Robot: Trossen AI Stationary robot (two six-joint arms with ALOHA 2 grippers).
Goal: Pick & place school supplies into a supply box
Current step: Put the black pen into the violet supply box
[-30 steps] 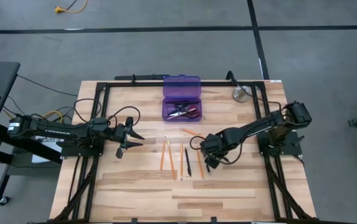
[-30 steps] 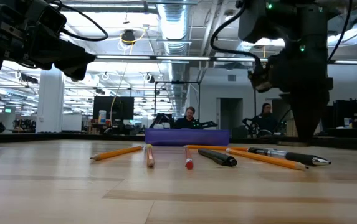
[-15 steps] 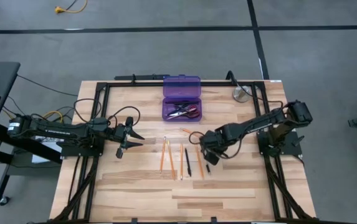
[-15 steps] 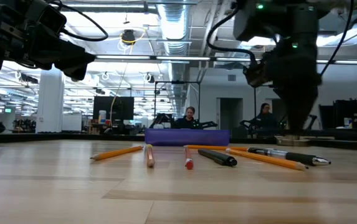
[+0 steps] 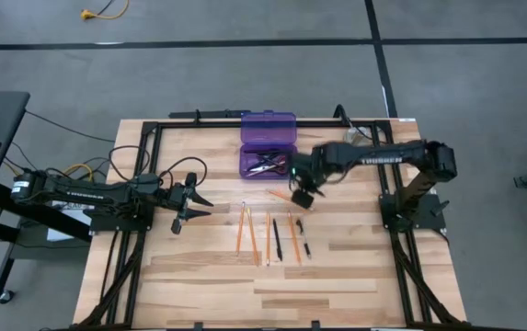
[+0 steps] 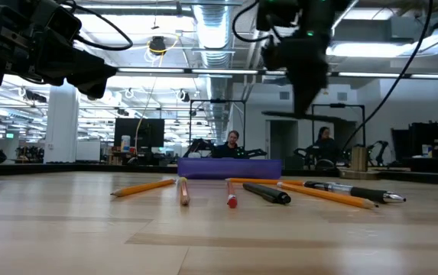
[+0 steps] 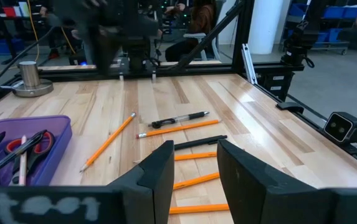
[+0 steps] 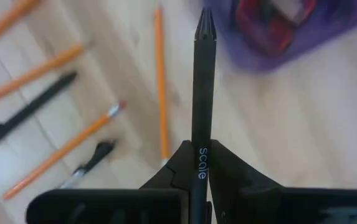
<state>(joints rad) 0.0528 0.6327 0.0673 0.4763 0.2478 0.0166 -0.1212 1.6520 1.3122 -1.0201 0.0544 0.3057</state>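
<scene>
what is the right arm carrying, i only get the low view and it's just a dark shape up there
observer: a black pen, clamped between the fingers of the right gripper; its wrist view shows it clearly.
operator: is it over the box yet
observer: not quite. From above, the gripper sits just off the near right corner of the open purple case.
operator: and the left arm, is it in the way
observer: no. The left gripper is off toward the table's left side with its fingers open and nothing between them.
</scene>
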